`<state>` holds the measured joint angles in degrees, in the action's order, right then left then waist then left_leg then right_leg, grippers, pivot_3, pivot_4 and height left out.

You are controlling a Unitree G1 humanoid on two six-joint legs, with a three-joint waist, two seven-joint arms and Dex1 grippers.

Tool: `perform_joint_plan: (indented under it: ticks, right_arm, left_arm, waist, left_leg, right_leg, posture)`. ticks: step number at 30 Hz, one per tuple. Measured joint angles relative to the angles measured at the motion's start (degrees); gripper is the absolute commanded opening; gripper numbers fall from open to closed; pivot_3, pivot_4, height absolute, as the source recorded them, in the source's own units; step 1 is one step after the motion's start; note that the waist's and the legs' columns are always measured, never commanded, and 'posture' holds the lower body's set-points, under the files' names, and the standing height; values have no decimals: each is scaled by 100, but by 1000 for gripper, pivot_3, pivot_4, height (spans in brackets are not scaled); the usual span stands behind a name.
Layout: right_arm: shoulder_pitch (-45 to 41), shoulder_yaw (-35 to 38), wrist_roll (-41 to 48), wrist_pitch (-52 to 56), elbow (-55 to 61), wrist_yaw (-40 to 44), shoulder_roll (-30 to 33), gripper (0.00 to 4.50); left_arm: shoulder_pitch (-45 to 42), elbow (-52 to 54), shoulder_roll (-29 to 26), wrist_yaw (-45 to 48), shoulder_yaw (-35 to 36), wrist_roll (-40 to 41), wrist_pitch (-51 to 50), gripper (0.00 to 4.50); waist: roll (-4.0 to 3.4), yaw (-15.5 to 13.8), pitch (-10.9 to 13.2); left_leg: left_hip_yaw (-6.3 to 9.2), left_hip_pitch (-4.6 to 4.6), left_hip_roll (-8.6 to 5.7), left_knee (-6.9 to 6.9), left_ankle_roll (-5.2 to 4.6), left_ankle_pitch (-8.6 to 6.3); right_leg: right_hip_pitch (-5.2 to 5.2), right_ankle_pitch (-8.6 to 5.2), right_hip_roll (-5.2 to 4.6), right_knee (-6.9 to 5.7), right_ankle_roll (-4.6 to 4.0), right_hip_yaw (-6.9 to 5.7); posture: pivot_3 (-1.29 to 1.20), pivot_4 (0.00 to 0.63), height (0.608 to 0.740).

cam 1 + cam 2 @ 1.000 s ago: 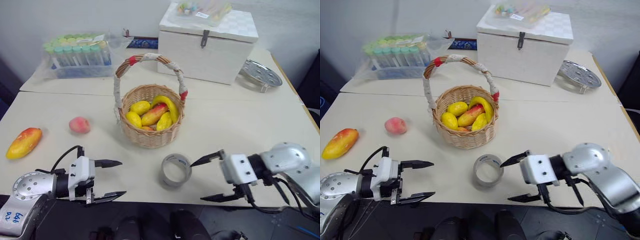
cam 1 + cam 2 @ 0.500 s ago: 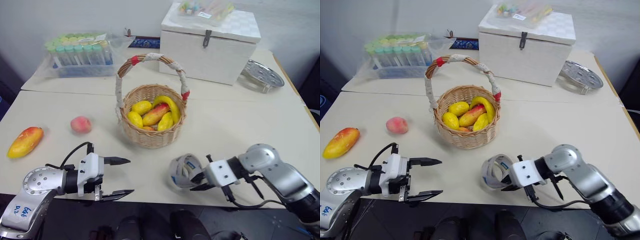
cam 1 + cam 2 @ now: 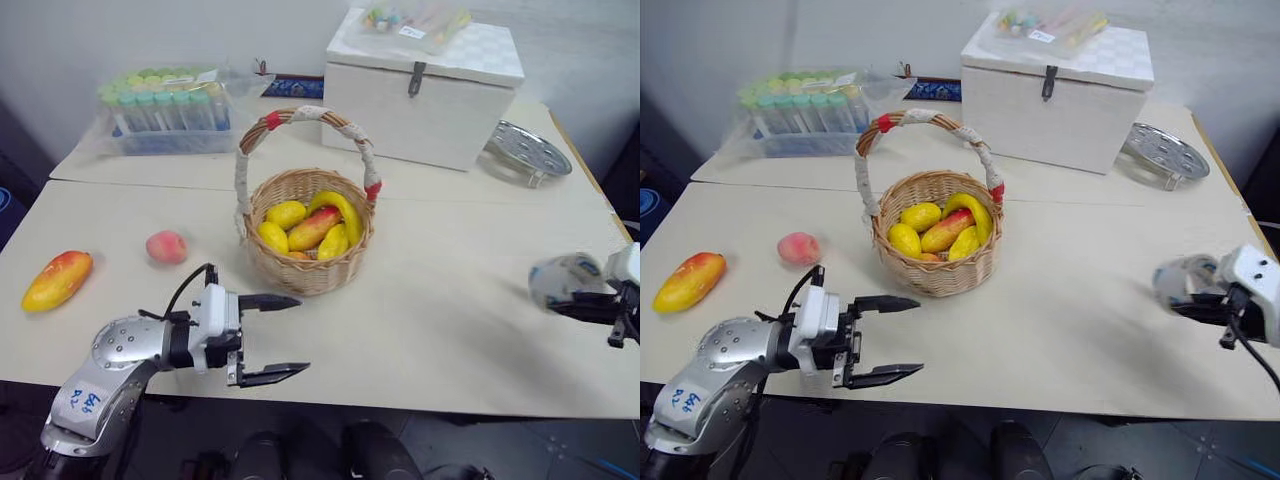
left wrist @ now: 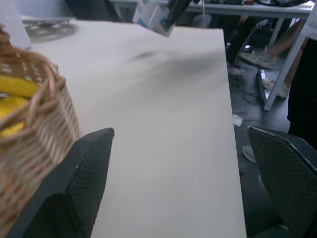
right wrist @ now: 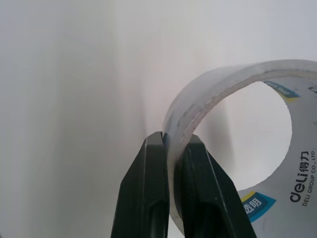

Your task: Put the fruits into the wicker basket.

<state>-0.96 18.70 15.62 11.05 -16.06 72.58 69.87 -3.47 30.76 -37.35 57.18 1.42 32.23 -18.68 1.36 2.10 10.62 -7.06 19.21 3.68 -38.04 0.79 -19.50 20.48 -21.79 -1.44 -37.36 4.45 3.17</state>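
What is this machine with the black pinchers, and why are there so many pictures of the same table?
It is a robot with two arms. Two pictures come from cameras in its head, looking down at the table. The other two come from small cameras on its wrists, so you see each claw up close. The left claw is open and holds nothing. The right claw pinches the wall of a clear tape roll. On the table stand a wicker basket with fruit in it, a white box and a rack of tubes. A mango and a peach still lie outside the basket.
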Motion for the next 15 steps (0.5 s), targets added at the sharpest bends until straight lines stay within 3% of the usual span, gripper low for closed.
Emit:
perform_joint_plan:
  ticks: [3,6,9,15]
  right_arm:
    - [-936,-719,-661,-794,-1506,-45,-108,18]
    - [-1573,-1125,-1070,-1328,-2405,-105,-187,900]
    - [-1549,-1164,-1160,-1754,-2766,-63,-187,1914]
    - [-929,-257,-487,-2348,-2420,282,-64,4002]
  left_arm:
    - [-139,-10,127,11,-90,10,65,4500]
    - [-251,-53,135,55,-182,6,72,4500]
    - [-246,-221,129,50,-180,0,105,4500]
    - [-38,-269,56,29,-11,-8,127,4500]
  waist:
    - [-15,94,8]
    - [-20,142,11]
    - [-27,128,12]
    - [-32,116,14]
  left_leg:
    - [-17,-2,1,1,3,4]
    - [-19,-6,6,-3,7,8]
    - [-19,-5,4,-4,4,11]
    - [-17,-1,2,-2,3,10]
  right_leg:
    - [9,0,2,-5,2,15]
    - [10,0,6,-10,2,19]
    - [10,0,4,-12,2,19]
    - [10,2,2,-10,6,20]
  posture:
    - [0,150,740]
    - [0,150,740]
    - [0,150,740]
    - [0,150,740]
